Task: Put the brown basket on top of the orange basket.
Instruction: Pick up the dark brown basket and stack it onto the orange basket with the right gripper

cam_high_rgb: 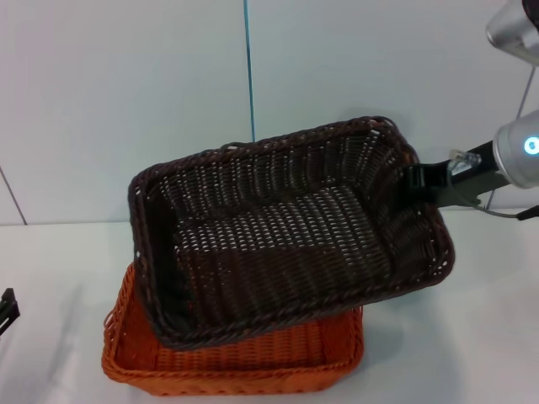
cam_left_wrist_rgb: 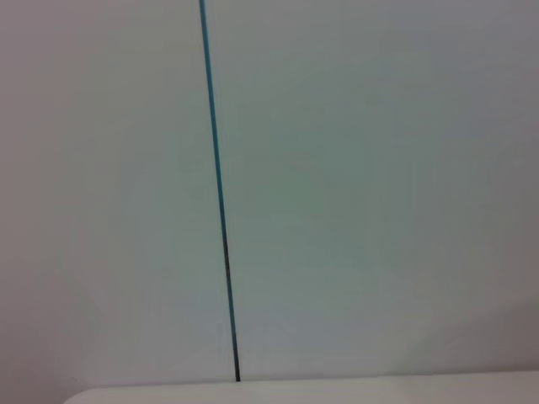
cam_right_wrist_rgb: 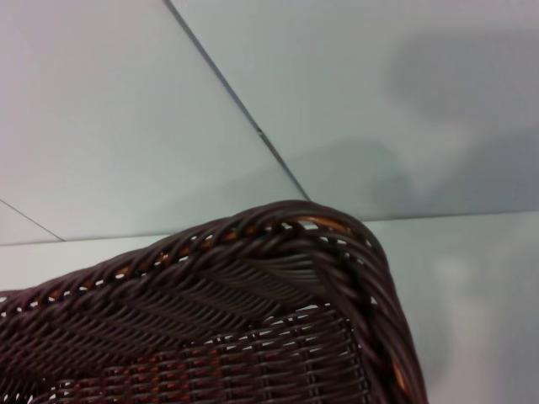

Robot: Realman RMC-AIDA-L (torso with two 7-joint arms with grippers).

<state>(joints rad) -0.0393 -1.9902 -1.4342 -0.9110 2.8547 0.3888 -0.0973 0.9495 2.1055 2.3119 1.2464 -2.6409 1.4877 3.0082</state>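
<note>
Placing step, I judge: right tool [cam_high_rgb: 418,177], mid-right, pinches the dark brown woven rectangular basket [cam_high_rgb: 286,236] by its rim, tilted over the bright orange woven basket [cam_high_rgb: 244,362] at lower centre; next, level and lower.

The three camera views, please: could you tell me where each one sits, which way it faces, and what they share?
Head view: from the robot's head, looking forward and down at the brown basket tilted over the orange basket; right gripper at its rim, left gripper at the edge.
Left wrist view: faces only the wall seam; no body shows.
Right wrist view: close over the brown basket's corner; no fingers show.
Shared: head and right wrist both show the brown basket.
</note>
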